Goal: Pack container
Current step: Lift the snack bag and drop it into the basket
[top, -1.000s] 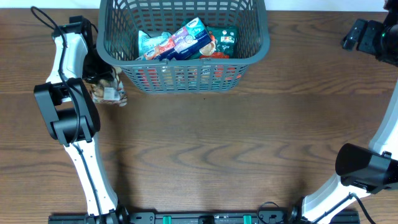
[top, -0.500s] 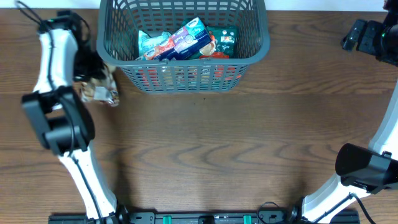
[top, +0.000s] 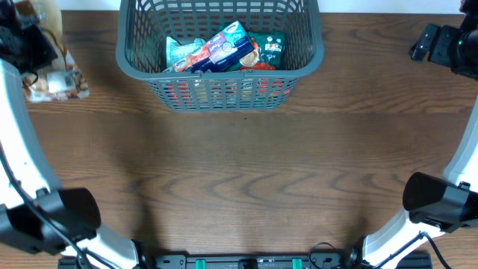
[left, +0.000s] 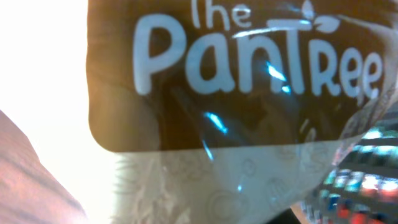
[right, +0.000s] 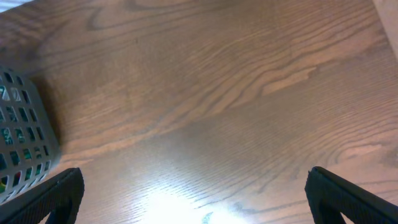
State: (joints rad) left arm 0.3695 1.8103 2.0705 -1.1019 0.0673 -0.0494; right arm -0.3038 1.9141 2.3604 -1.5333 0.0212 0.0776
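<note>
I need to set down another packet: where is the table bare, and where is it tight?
Bare: the wide table stretch in front of the container, between the two arms. Tight: inside the container, crowded with packets, and the far-left corner, where the left gripper holds a brown packet.

This looks like a robotics lab bench rather than a home or a shop: a bare brown wood-grain table (top: 239,187) carries a large dark grey slatted plastic basket (top: 220,93) filled with bright foil grocery packets (top: 224,48). Well apart from the basket, along the table's near edge, a black mounting rail with green clips (top: 246,262) runs between a white-and-black jointed robot arm on the left (top: 19,149) and another on the right (top: 441,202).
</note>
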